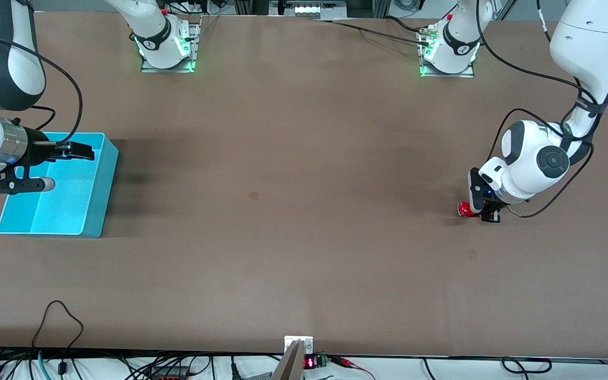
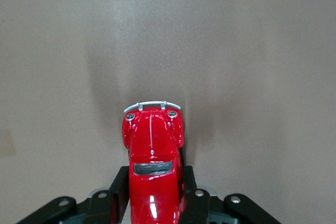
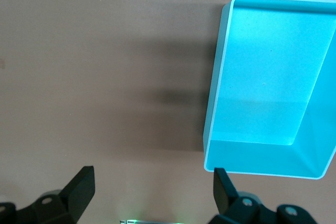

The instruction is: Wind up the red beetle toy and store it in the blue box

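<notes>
My left gripper (image 2: 155, 203) clamps the tiny glossy red beetle toy car (image 2: 153, 156), low at the table | my right gripper (image 3: 152, 195) waits spread above the light cyan-blue rectangular plastic box (image 1: 101, 182)

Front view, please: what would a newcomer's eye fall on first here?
The blue box, vivid on the brown table at the right arm's end, with the open right gripper above it. Then the red beetle toy at the left arm's end, clamped in the left gripper.
</notes>
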